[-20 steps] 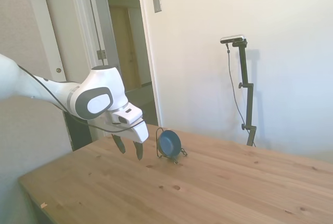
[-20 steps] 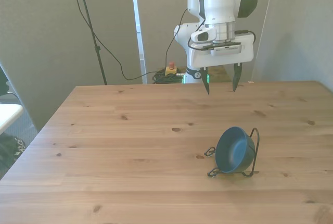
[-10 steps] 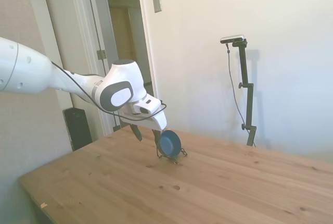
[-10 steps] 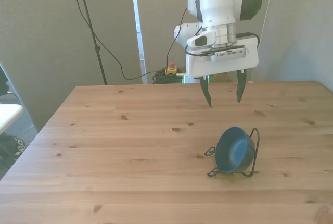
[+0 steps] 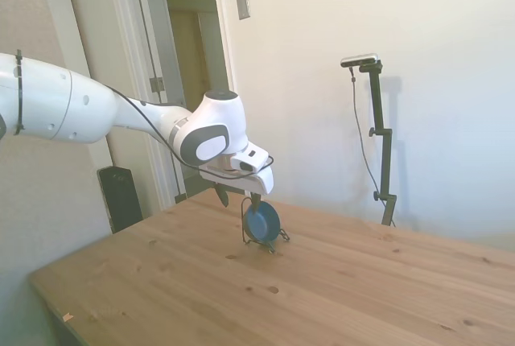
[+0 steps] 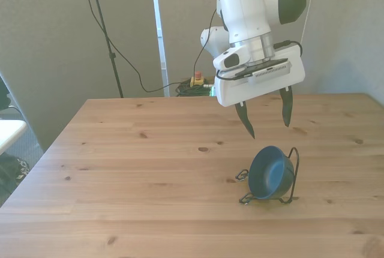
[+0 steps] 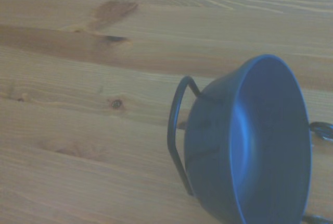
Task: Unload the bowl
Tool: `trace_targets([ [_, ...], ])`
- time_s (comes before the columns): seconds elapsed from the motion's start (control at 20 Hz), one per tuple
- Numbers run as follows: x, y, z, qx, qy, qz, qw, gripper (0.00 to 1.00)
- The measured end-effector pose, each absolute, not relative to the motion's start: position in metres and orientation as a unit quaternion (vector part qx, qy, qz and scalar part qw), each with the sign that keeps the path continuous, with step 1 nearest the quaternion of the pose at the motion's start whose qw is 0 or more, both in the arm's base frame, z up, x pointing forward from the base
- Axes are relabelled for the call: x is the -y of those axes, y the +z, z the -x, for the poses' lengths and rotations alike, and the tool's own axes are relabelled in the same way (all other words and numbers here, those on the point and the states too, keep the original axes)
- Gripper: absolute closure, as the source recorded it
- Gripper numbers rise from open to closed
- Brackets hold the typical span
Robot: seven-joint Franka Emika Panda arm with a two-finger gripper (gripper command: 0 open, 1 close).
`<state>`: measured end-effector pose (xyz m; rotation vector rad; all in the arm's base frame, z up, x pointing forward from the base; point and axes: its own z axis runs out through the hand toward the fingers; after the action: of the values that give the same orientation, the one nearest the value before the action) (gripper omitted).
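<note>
The small dark blue bowl (image 6: 271, 173) stands on its edge in a thin black wire rack (image 6: 293, 174) on the wooden table (image 6: 150, 168), its teal inside facing the front view's left. My gripper (image 6: 267, 116) hangs open just above the bowl, toward the table's far side, with nothing between its fingers. In the side view the bowl (image 5: 261, 220) sits right below the gripper (image 5: 238, 199). The wrist view shows the bowl (image 7: 250, 140) close up, tilted against a loop of the rack (image 7: 177, 125).
A doorway (image 5: 189, 80) opens behind the table in the side view. Cables and a small yellow box with a red button (image 6: 196, 80) lie on the floor past the table's far edge in the front view.
The arm has reached out over the table, bringing the open gripper from the far edge to just above the bowl. The bowl and rack have not moved.
</note>
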<state>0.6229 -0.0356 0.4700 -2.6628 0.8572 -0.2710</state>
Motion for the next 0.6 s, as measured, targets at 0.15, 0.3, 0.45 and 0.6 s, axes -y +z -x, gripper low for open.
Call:
trace_targets([
  [0.15,0.041,0.467,-0.636,-0.292,-0.072,0.936,0.181,0.00],
  [0.3,0.046,0.467,-0.644,-0.291,-0.064,0.936,0.187,0.00],
  [0.45,0.046,0.470,-0.650,-0.290,-0.066,0.936,0.188,0.00],
  [0.6,0.047,0.470,-0.649,-0.290,-0.067,0.936,0.188,0.00],
])
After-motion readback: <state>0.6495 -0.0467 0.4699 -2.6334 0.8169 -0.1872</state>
